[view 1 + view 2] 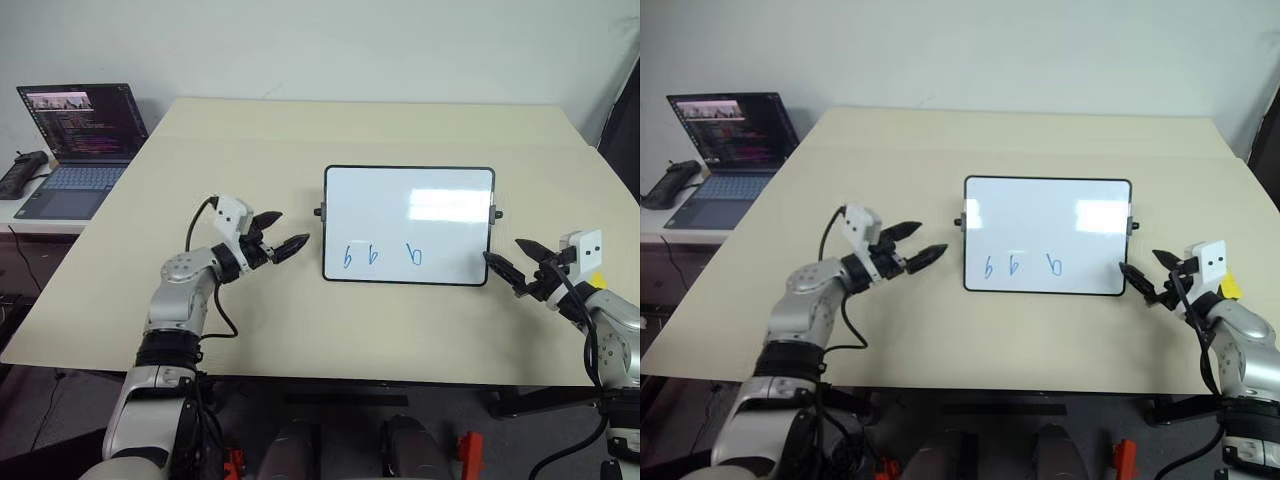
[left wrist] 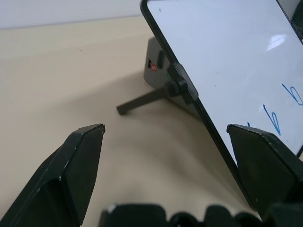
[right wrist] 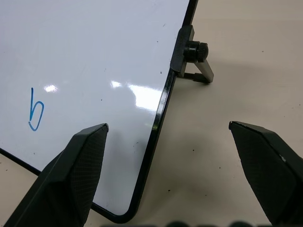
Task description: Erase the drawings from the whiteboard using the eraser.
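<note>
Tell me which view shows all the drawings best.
The left eye view: all three blue drawings sit unobstructed on the whiteboard. The right eye view matches it. Left wrist view catches two and just the tip of the third; right wrist view one.

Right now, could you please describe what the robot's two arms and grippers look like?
Both arms are built of silver-grey metal segments with black joint bands and a loose black cable looping along each. The left gripper and the right gripper each have two black, tapering pointed jaws, their inner faces finely textured. A small white box sits on each wrist; the right one shows two dark dots.
</note>
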`<state>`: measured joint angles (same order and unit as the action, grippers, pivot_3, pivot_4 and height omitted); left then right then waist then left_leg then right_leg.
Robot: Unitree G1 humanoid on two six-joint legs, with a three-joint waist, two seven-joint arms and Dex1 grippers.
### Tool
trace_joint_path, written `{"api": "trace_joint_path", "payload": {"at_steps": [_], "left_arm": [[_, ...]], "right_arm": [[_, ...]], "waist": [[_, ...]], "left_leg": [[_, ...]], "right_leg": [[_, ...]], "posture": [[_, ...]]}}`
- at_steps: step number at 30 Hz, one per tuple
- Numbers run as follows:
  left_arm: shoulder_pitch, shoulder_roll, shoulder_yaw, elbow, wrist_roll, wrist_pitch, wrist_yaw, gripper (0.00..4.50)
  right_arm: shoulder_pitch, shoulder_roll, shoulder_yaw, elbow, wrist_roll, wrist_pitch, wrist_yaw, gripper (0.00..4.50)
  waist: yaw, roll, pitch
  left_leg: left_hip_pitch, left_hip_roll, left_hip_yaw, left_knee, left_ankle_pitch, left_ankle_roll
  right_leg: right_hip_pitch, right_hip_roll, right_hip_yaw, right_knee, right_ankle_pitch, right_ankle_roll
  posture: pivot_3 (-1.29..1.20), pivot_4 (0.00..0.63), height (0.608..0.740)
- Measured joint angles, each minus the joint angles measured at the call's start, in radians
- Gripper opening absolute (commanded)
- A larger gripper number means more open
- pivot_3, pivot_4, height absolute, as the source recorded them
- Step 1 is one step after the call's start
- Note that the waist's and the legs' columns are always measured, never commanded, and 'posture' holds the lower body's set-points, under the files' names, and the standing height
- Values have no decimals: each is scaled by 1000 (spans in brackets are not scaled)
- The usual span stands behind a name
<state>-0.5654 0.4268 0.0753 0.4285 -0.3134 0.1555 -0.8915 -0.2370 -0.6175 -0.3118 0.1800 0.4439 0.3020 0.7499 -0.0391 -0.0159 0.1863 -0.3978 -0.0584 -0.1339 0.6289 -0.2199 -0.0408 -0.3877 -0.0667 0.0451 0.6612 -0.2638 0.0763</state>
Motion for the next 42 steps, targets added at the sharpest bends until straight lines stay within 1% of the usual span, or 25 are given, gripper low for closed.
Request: {"api": "trace_joint_path", "payload": {"at_steps": [9,16,20,24,27,31,35,38,42], "left_arm": [[14,-26,0,-36,-1,16,-6,4500],[14,17,10,-50,-17,57,-40,4500],[18,-11,11,-70,-38,74,-20,4500],[32,-24,8,-67,-16,56,29,4500],[31,-30,6,-30,22,7,69,4500],[31,-37,6,72,66,-65,110,4500],[31,-72,3,127,94,-133,142,4500],[30,-97,-4,147,100,-153,144,4500],[15,-100,-6,177,102,-170,141,4500]], "right_arm": [[-25,-7,0,20,-2,-3,14,4470],[13,-47,-43,15,4,-3,17,4470],[56,-49,-46,5,8,3,17,4470],[60,-48,-46,-4,8,8,8,4470],[58,-31,-46,14,-4,-15,-20,4470],[55,26,-51,23,-31,-53,-110,4470],[61,58,-57,23,-45,-84,-162,4470],[61,72,-57,28,-49,-92,-173,4470],[46,71,-57,62,-51,-100,-167,4470]], "waist": [[3,0,0],[7,0,0],[8,0,0],[3,0,0],[7,0,0],[7,0,0],[10,0,0],[9,0,0],[6,0,0]], "left_leg": [[0,0,0,0,0,0],[0,0,0,0,0,0],[0,0,0,0,0,0],[0,0,1,0,0,0],[0,0,1,0,0,0],[0,-1,0,0,0,0],[-1,-1,0,0,0,0],[0,-1,0,0,0,0],[0,-1,0,0,0,0]], "right_leg": [[0,0,0,0,0,0],[0,0,0,-1,0,0],[0,0,0,-1,0,0],[0,0,0,-1,0,0],[1,0,0,-1,0,0],[0,0,0,-1,0,0],[0,-1,0,-1,0,0],[0,-1,0,-1,0,0],[0,-1,0,-1,0,0]], "posture": [[0,150,740],[0,150,740],[0,150,740],[0,150,740],[0,150,740],[0,150,740],[0,150,740],[0,150,740],[0,150,740]]}}
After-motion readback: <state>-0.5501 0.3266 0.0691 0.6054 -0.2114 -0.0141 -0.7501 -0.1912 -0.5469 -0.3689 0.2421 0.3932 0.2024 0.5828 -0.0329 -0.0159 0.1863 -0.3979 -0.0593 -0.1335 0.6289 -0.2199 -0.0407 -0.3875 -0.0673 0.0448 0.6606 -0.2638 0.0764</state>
